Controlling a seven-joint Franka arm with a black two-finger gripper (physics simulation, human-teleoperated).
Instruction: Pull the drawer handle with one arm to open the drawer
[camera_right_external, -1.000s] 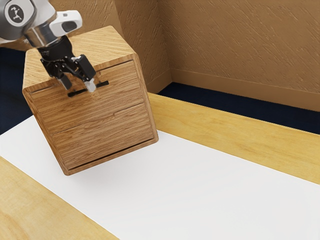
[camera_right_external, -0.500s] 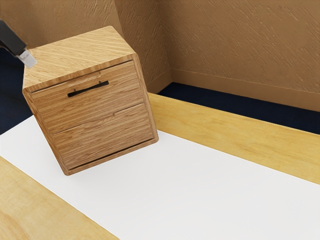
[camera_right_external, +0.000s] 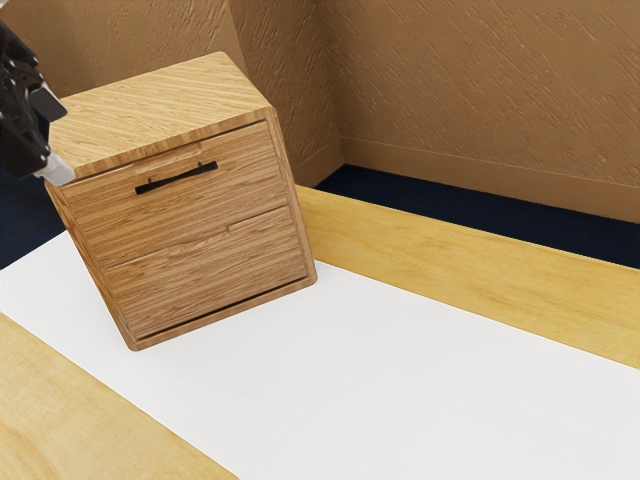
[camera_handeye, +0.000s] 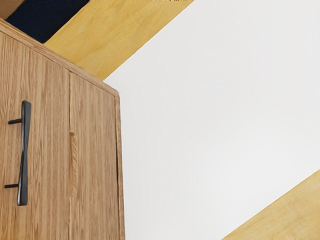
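The end effector (camera_right_external: 35, 135) sits at the exterior view's left edge, partly cut off by it. It is level with the top of a wooden cabinet (camera_right_external: 150, 110) and just beside the cabinet's upper left front corner. From here I cannot tell whether it is open or closed, or whether its pale tip touches the corner. It holds nothing that can be seen.

The handle (camera_right_external: 176, 178) is a thin black bar lying across the upper part of the drawer (camera_right_external: 200, 200), to the exterior view's right of the end effector and well apart from it. Nothing stands between the two except the cabinet's front edge. The drawer front lies flush with the cabinet frame, so the drawer is closed. Below it is a second drawer (camera_right_external: 215, 265), also flush.

In the wrist view the handle (camera_handeye: 22, 152) shows on its two short posts against the drawer's wood grain, with the cabinet's (camera_handeye: 95, 165) edge next to it.

The cabinet stands on a white mat (camera_right_external: 400, 380) that covers the middle of the desk (camera_right_external: 480, 270), with bare wood on the mat's near and far sides. Beyond the desk are a dark blue floor (camera_right_external: 500, 210) and a rough brown wall (camera_right_external: 480, 90).
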